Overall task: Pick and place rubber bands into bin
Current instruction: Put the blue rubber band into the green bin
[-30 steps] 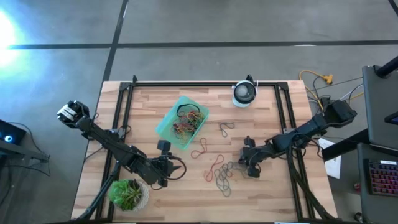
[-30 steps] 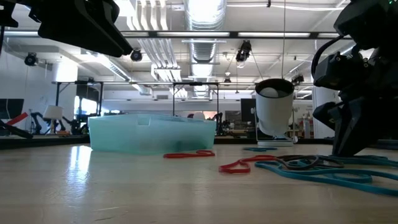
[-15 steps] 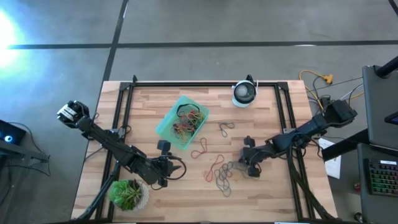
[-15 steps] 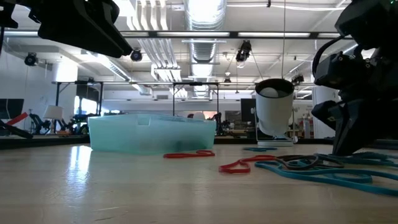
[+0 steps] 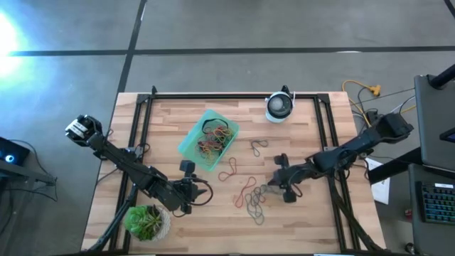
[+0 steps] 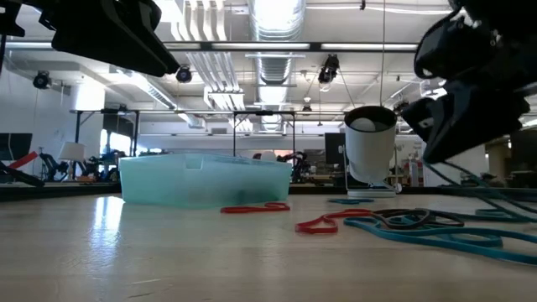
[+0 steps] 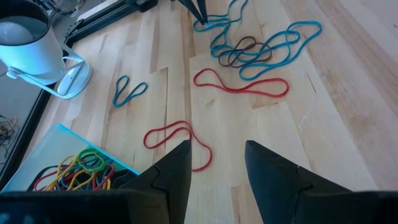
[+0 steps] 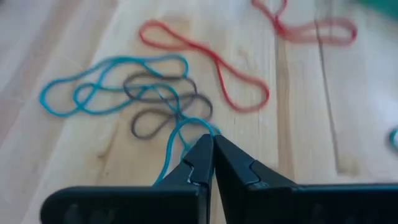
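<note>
Loose rubber bands (image 5: 254, 200) lie on the wooden table right of centre: teal and grey loops in a tangle (image 8: 143, 93), and red ones beside them (image 7: 239, 84). The teal bin (image 5: 188, 146) sits left of them with several coloured bands (image 7: 78, 168) inside. My right gripper (image 5: 270, 185) is shut on a teal band at the tangle's right edge, raised off the table in the low view (image 6: 438, 155). My left gripper (image 7: 214, 165) hovers open near the table's near edge, left of the red loops (image 5: 202, 188). My right gripper pinches a bend of one teal band (image 8: 198, 126) between its two fingertips. It comes slanting down from the table's right side. From the tips the strand runs back down to the tangle, whose other loops (image 8: 93, 93) lie on the table.
A white-and-black round device (image 5: 279, 107) stands at the far edge. A potted plant (image 5: 147, 222) sits at the near left corner. Black frame rails (image 5: 327, 128) run along the table's sides. A small teal loop (image 5: 257, 146) and a red loop (image 5: 229, 169) lie between bin and tangle.
My right gripper has risen from the table top and shifted slightly toward the table's left. In the low view it stood down among the teal bands and now hangs well above them, with thin strands trailing below it.
</note>
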You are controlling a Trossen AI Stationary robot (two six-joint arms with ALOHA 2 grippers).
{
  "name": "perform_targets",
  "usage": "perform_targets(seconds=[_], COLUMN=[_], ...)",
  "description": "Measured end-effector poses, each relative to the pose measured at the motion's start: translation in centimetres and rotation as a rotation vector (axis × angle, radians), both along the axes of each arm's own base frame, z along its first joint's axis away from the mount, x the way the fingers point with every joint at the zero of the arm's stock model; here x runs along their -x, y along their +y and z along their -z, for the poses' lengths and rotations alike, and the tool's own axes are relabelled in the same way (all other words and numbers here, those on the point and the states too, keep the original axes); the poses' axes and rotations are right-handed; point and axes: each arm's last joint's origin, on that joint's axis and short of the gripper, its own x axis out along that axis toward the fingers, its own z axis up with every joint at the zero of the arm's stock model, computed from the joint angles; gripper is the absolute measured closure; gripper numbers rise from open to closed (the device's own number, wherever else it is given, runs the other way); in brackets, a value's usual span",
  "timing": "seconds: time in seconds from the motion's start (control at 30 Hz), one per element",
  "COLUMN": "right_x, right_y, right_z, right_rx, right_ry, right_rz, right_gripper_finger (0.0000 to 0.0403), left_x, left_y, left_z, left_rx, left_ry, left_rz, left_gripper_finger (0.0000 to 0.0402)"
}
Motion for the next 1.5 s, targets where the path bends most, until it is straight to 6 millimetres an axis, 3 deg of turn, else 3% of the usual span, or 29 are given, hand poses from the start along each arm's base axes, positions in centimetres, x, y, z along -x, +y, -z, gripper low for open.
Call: perform_targets(seconds=[0.23,0.43,0.67,0.93,1.17,1.37,1.5], right_x=[-0.9,-2.1,-3.9,-5.6,-6.5,-6.7,-7.7], right_y=[0.4,0.8,0.3,-3.5,-7.9,-11.5,-12.9], right_z=[-2.8,-6.5,-10.9,-13.6,-14.9,-15.4,-14.7], right_rx=[0.067,0.166,0.463,0.527,0.454,0.389,0.366], right_ry=[-0.126,-0.273,-0.421,-0.463,-0.606,-0.691,-0.724], right_rz=[-0.096,-0.184,-0.071,0.066,0.063,0.096,0.093], right_gripper_finger=[0.0394,0.0394,0.0394,0.0394,0.0394,0.0394,0.0394], left_x=[0.0,0.0,0.0,0.0,0.0,0.0,0.0], left_y=[0.0,0.0,0.0,0.0,0.0,0.0,0.0], left_z=[0.0,0.0,0.0,0.0,0.0,0.0,0.0], left_rx=[-0.001,-0.002,-0.001,-0.002,-0.002,-0.002,-0.002], left_ry=[0.000,0.001,0.000,0.000,0.000,0.000,0.002], left_rz=[0.000,0.001,0.001,0.001,0.001,0.001,0.001], left_gripper_finger=[0.0267,0.0267,0.0267,0.0267,0.0267,0.0267,0.0267])
